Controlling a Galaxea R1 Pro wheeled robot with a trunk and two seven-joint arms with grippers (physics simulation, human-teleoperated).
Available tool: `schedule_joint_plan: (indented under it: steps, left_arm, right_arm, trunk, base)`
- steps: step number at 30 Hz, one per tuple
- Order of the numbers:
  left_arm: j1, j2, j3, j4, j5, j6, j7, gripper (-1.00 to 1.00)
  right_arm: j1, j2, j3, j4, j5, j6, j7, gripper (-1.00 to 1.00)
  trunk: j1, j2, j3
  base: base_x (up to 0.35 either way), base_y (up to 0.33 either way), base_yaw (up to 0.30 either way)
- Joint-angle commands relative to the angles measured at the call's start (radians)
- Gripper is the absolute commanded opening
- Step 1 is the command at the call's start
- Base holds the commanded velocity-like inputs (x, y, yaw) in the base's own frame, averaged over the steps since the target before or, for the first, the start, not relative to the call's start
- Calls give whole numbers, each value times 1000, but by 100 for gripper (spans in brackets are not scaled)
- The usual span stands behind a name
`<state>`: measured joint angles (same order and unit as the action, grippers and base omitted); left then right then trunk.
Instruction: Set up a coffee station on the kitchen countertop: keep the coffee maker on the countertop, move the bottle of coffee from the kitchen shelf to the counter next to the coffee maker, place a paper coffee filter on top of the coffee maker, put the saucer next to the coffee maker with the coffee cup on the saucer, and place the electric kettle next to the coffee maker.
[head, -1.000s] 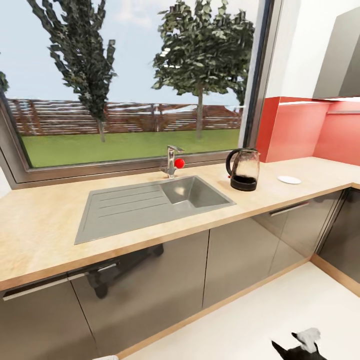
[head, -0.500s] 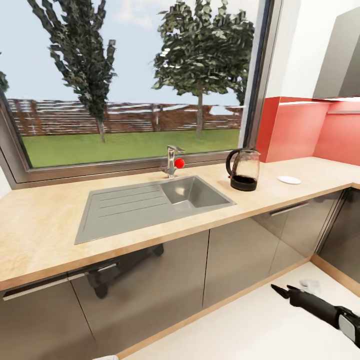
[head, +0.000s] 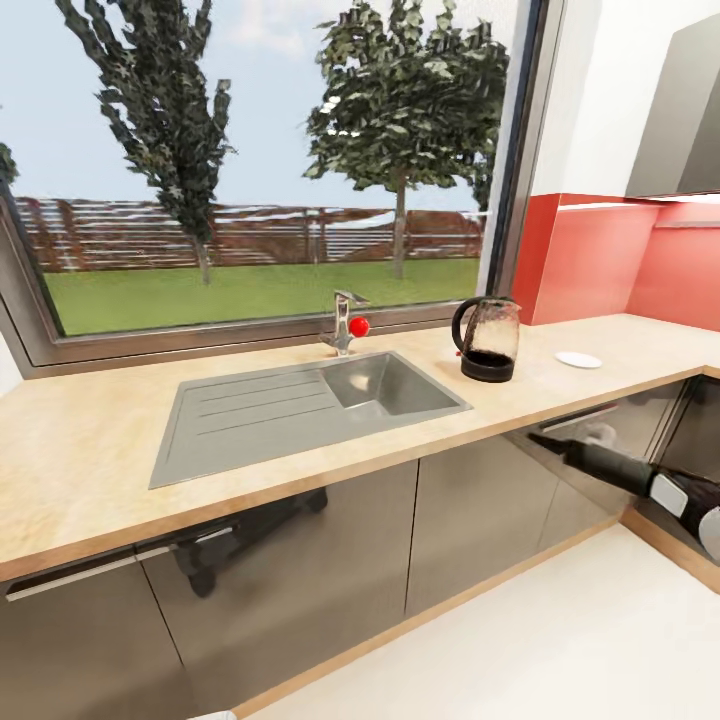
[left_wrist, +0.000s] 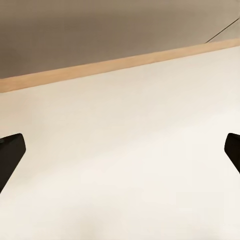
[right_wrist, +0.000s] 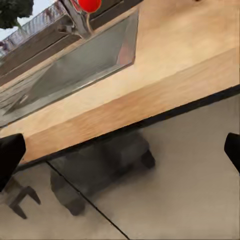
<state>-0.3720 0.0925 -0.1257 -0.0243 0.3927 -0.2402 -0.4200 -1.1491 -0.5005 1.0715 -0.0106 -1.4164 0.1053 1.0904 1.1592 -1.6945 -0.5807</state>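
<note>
The right fingers (head: 545, 440) are spread and empty below the tabletop's (head: 90, 450) front edge; the electric kettle (head: 487, 340) and saucer (head: 578, 360) sit above them. The left fingers (left_wrist: 12, 155) are spread over the floor (left_wrist: 130, 165).

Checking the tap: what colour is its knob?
Red; the tap knob shows best in the head view.

Looked down from head height across the kitchen countertop (head: 90, 440), sink (head: 300, 405) at centre, window behind, electric kettle (head: 487, 340) and saucer (head: 578, 360) beyond the sink toward the red splashback. Sat close in front of the countertop (right_wrist: 150, 107) edge on the right wrist, aimed over the grey cabinet front (right_wrist: 185, 190) at the sink (right_wrist: 85, 62) and red-knobbed tap (right_wrist: 82, 12): ground shared with the head view. Faced pale floor (left_wrist: 130, 165) and a wooden plinth strip (left_wrist: 115, 65) from the left wrist, near the cabinet base.
</note>
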Motion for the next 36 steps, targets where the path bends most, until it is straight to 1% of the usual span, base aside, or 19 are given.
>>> schedule_joint_plan:
  steps: [1,3,4,5,6,7,8,9,12,14,15,16,20,23,26,31,34,35,36]
  left_arm:
    - [-1,0,-8,1,9,-4,-3,100]
    - [-1,-1,-8,2,9,-4,-3,100]
    - [0,-1,-8,2,9,-4,-3,100]
    - [5,-2,-8,3,9,-4,-3,100]
    - [8,-3,-8,3,9,-3,-3,100]
    - [13,-3,-8,3,10,-3,-3,100]
    - [15,-3,-8,3,10,-3,-3,100]
    - [21,-4,-8,3,10,-3,-3,100]
    - [28,-4,-8,3,10,-3,-3,100]
    - [36,-4,-8,3,11,-3,-3,100]
    - [48,-5,-8,3,11,-3,-3,100]
    - [54,-7,-8,3,11,-2,-4,100]
    - [64,-10,-7,3,11,-2,-5,100]
    - [68,-11,-6,3,11,-2,-5,100]
    - [69,-11,-6,4,11,-3,-5,100]
    - [89,-10,-1,4,12,-2,-5,100]
    - [133,6,52,3,16,-3,-5,100]
    - [194,45,147,3,20,-3,-7,100]
    - [218,61,174,3,20,-3,-7,100]
  right_arm:
    - [-24,-1,10,-41,-9,20,0,100]
    - [-53,-4,10,-162,-5,35,-37,100]
    - [-64,-8,10,-239,-4,52,-89,100]
    - [-73,-19,9,-392,-3,84,-217,100]
    - [-75,-25,9,-448,-3,92,-269,100]
    - [-78,-36,9,-570,-4,106,-392,100]
    - [-79,-41,8,-633,-4,117,-460,100]
    - [-81,-47,0,-797,-4,154,-653,100]
    - [-82,-46,-19,-904,-4,180,-819,100]
    - [-82,-15,-37,-983,-4,198,-1029,100]
    - [-83,28,-44,-1022,-4,204,-1206,100]
    - [-83,48,-46,-1032,-3,206,-1277,100]
    - [-83,88,-48,-1042,5,206,-1412,100]
    - [-82,129,-48,-1042,41,204,-1487,100]
    - [-79,146,-49,-1040,62,202,-1509,100]
    - [-75,154,-49,-1039,68,200,-1524,100]
    - [-74,157,-49,-1033,69,200,-1529,100]
    - [-73,158,-49,-1024,69,200,-1530,100]
    - [-73,158,-50,-1023,70,200,-1530,100]
  trunk:
    - [0,-1,-1]
    - [0,-1,-1]
    - [0,-1,-1]
    - [0,-1,-1]
    - [0,-1,-1]
    - [0,-1,-1]
    - [0,-1,-1]
    - [0,-1,-1]
    - [0,-1,-1]
    - [0,-1,-1]
    - [0,-1,-1]
    - [0,-1,-1]
    - [0,-1,-1]
    - [0,-1,-1]
    - [0,-1,-1]
    - [0,-1,-1]
    - [0,-1,-1]
    - [0,-1,-1]
    - [0,-1,-1]
  base:
    - [0,0,0]
    - [0,0,0]
    - [0,0,0]
    - [0,0,0]
    - [0,0,0]
    - [0,0,0]
    - [0,0,0]
    - [0,0,0]
    - [0,0,0]
    - [3,0,0]
    - [181,-82,0]
    - [205,-94,0]
    - [201,-85,0]
    - [95,-28,0]
    - [211,-7,0]
    - [91,-1,0]
    - [15,0,90]
    - [4,0,202]
    - [2,0,225]
